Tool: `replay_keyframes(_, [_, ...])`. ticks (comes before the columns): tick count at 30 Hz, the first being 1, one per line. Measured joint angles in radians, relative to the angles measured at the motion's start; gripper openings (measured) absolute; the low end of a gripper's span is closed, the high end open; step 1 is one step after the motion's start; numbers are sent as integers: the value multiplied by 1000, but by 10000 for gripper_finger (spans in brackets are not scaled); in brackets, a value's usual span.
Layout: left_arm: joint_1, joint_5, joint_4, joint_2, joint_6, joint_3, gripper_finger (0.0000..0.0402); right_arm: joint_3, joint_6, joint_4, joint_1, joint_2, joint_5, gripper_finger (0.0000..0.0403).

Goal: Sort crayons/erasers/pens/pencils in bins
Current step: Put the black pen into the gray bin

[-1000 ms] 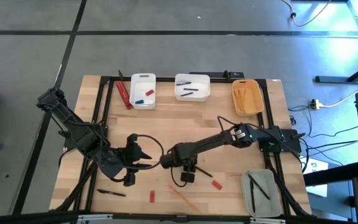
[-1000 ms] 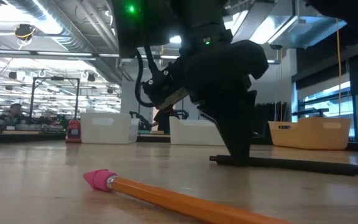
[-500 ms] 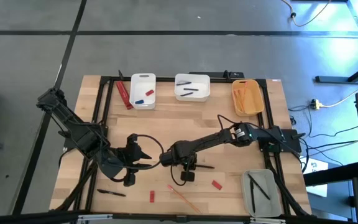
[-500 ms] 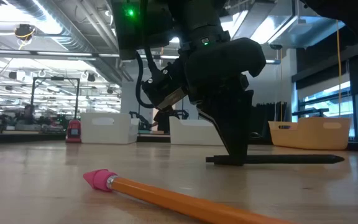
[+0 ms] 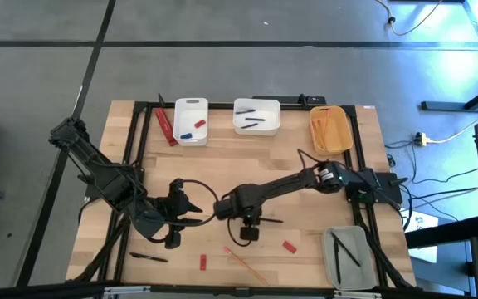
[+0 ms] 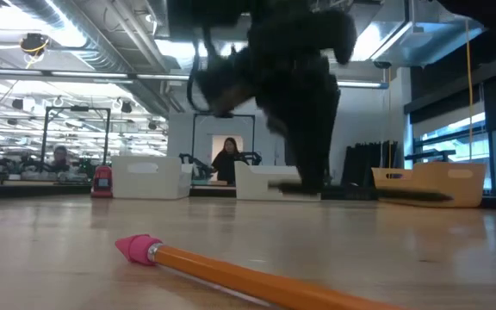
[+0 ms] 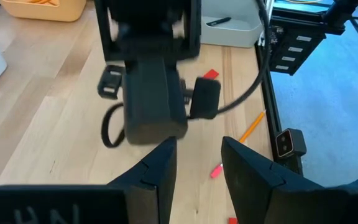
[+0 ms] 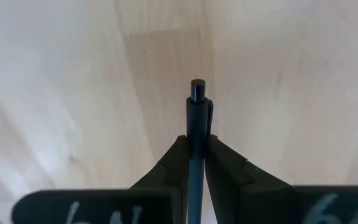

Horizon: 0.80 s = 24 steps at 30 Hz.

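Bins (image 5: pixel 191 121) sit along the far edge; my right gripper (image 5: pixel 254 221) holds a pen (image 5: pixel 265 221) mid-table, a pencil (image 5: pixel 245 265) nearer front.

1. Your two arms are dark, nearly black, built of blocky jointed segments.
2. A black cable loops out beside the left gripper (image 5: pixel 191 209).
3. A small green light glows partway along the right arm.
4. The right gripper (image 8: pixel 196 155) has matte black, wedge-shaped fingers.

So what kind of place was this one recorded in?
Probably a robotics lab or workshop in a large open hall: a wooden table in a black frame on grey floor, exposed ceiling ducts, benches with equipment, and a person in the background.
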Motion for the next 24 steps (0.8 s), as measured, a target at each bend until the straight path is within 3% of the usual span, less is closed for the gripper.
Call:
replay_keyframes(13, [0, 0, 9, 0, 1, 0, 119, 2, 59, -48, 3, -204, 18, 45])
replay_keyframes(19, [0, -1, 55, 0, 16, 0, 119, 2, 169, -65, 35, -315, 56, 45])
replay_keyframes(24, [0, -1, 140, 0, 113, 0, 119, 4, 289, -137, 81, -396, 110, 45])
